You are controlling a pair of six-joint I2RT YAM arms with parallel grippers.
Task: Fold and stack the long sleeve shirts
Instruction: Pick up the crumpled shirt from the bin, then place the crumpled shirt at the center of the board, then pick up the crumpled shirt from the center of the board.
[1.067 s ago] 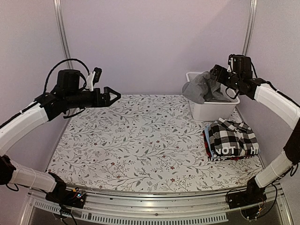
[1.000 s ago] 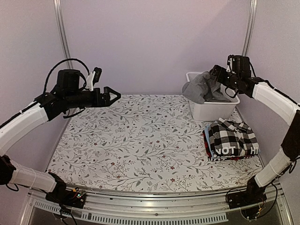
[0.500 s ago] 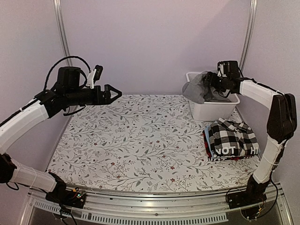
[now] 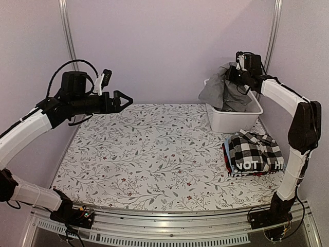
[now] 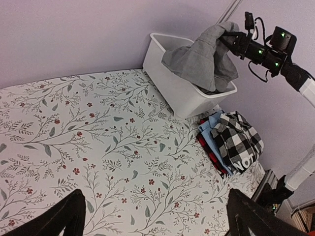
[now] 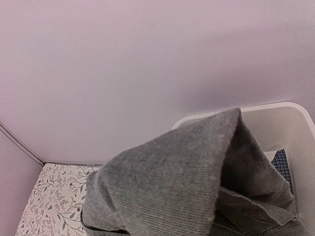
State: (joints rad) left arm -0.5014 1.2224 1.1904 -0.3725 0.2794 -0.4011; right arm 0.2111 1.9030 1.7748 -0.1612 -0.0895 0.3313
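Lilac walls (image 4: 169, 46) close in the bench (image 4: 144, 154), whose cover is white with a print of grey leafy twigs and small red flowers.

Seen from above, a white bin (image 4: 234, 121) stands at the bench's 2 o'clock, close to the back wall. The grey shirt (image 4: 216, 91) lies partly in it. One part rises to a peak above the bin, another hangs over the bin's rim on the 9 o'clock side, and the rest is bunched inside. From the right wrist, a bit of blue checked cloth (image 6: 282, 166) shows inside the bin beside the grey fabric.

At 4 o'clock, just in front of the bin, sits a stack of folded shirts. The black-and-white checked shirt (image 4: 255, 149) is on top. Along its near edge are the white letters "NOT". A pale blue shirt (image 4: 228, 152) and a red edge show on the stack's 9 o'clock side.

The right hand (image 4: 230, 74) is above the bin and is closed on the peak of the grey shirt. The left hand (image 4: 129, 99) hovers high over the bench's 10 o'clock corner, well apart from all the cloth. Its jaws are spread wide and hold nothing.
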